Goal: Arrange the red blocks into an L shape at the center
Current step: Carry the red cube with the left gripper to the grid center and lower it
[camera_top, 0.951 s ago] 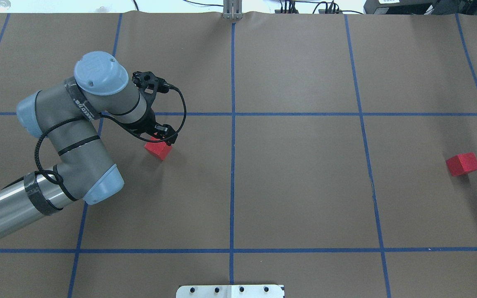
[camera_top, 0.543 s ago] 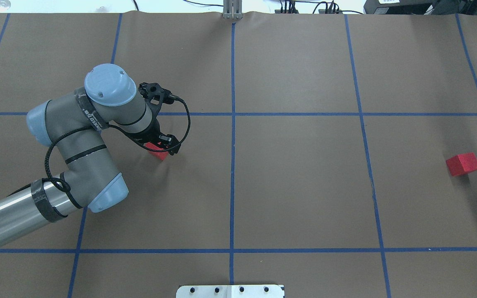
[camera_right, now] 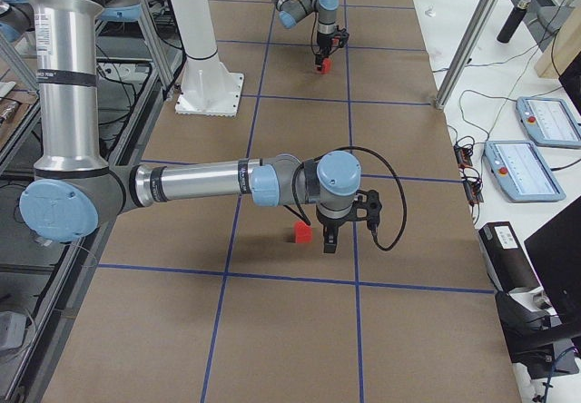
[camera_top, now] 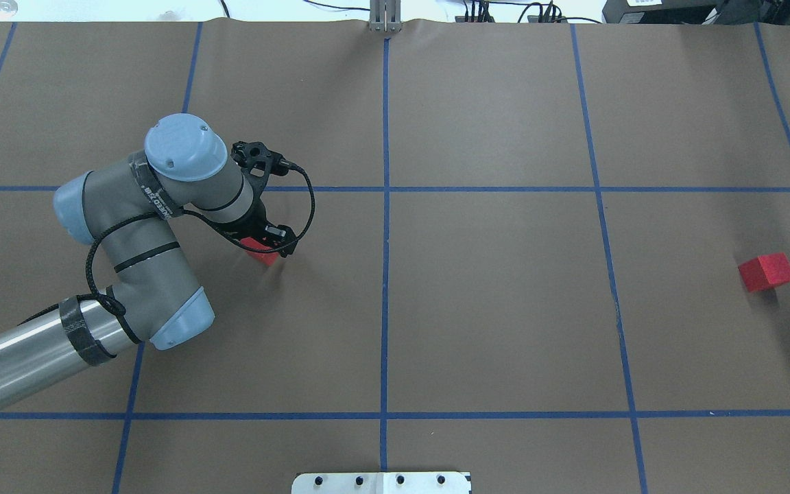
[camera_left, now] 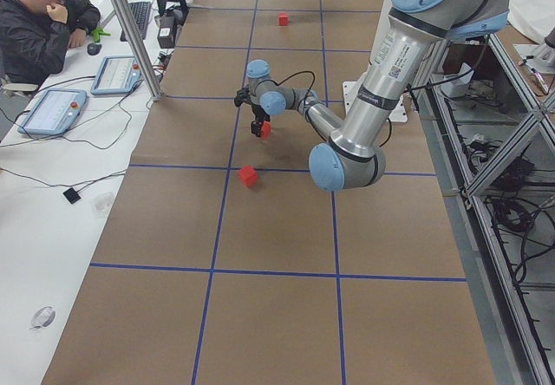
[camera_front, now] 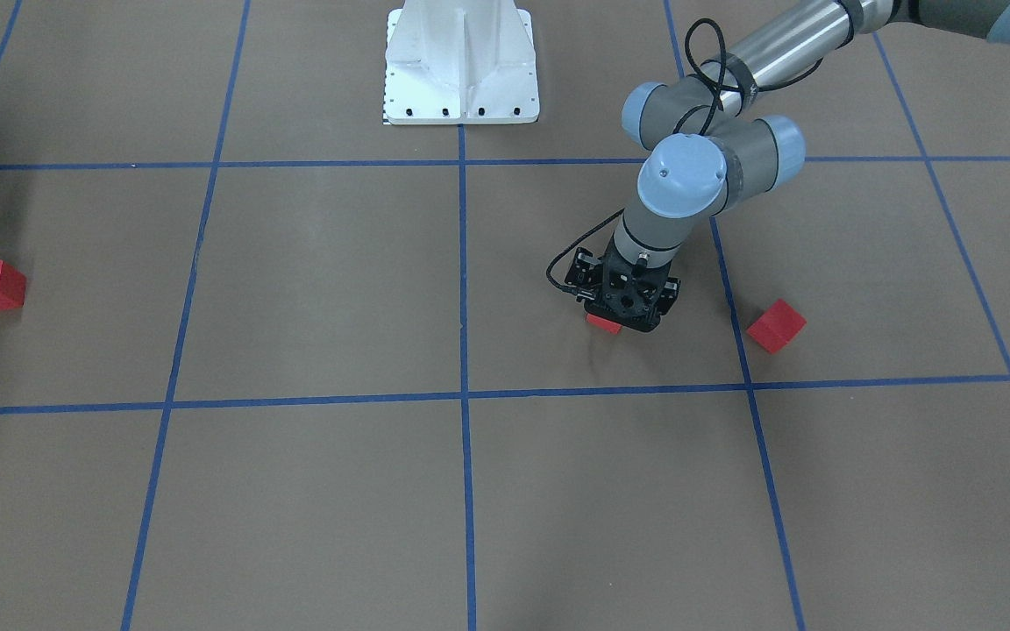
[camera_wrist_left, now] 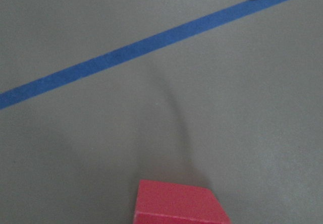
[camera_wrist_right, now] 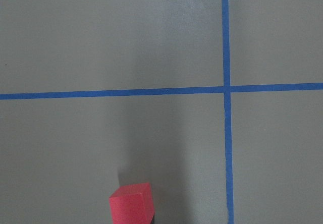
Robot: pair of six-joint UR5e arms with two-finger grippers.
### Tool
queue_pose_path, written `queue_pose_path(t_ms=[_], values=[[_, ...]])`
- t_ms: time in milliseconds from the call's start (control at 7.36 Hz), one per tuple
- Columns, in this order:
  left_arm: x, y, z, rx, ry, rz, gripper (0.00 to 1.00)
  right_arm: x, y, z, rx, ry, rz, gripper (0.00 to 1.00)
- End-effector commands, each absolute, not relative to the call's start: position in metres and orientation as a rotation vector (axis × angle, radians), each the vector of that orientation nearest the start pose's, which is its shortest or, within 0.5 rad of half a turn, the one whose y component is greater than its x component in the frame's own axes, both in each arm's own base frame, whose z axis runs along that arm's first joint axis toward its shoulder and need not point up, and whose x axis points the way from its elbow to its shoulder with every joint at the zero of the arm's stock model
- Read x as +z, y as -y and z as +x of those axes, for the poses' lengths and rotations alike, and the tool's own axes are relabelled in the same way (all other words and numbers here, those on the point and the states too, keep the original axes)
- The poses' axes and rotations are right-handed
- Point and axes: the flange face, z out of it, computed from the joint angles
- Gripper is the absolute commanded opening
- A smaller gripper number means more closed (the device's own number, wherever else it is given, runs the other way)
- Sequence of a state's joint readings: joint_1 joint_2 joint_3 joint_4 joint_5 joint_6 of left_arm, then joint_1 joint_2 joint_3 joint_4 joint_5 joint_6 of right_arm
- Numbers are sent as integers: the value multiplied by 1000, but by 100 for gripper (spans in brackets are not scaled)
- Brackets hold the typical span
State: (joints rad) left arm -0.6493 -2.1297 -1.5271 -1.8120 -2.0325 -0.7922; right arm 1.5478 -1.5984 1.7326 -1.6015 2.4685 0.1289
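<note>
The left gripper (camera_top: 266, 244) hangs low over one red block (camera_top: 262, 256), left of the centre (camera_top: 386, 189), and hides most of it. Its jaws stand spread. A second block (camera_front: 775, 326), nearby, is hidden from overhead by the arm. The third block (camera_top: 767, 272) lies far right, with the right gripper (camera_right: 330, 237) just beside it, its jaws open.

- The first red block (camera_top: 767, 272), a plain matte cube set askew to the grid, sits near the surface's right end.
- The second red block (camera_front: 775, 326), also askew, rests toward the left end, just beside a tape line.
- The third red block (camera_front: 601, 322) is mostly hidden under the left gripper (camera_top: 268, 241).
- The center (camera_top: 385, 189), a blue tape crossing, lies apart from all three.
</note>
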Motion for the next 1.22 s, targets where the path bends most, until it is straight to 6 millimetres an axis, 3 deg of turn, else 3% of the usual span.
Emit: queue_pose_path(t_ms=[0,272,679,951,1086], values=[[313,490,499,92,-894,72,0,590,484,44,55,899,22,99],[277,492,498,-28,-937,42,0,588,486,44,54,900,25,99],[184,528,541,-157,-982,8,0,587,486,44,53,900,28,99],[161,558,576,-112,-933,76,0,586,488,44,52,900,29,99],[149,562,585,-81,-926,88,0,586,488,44,52,900,29,99]])
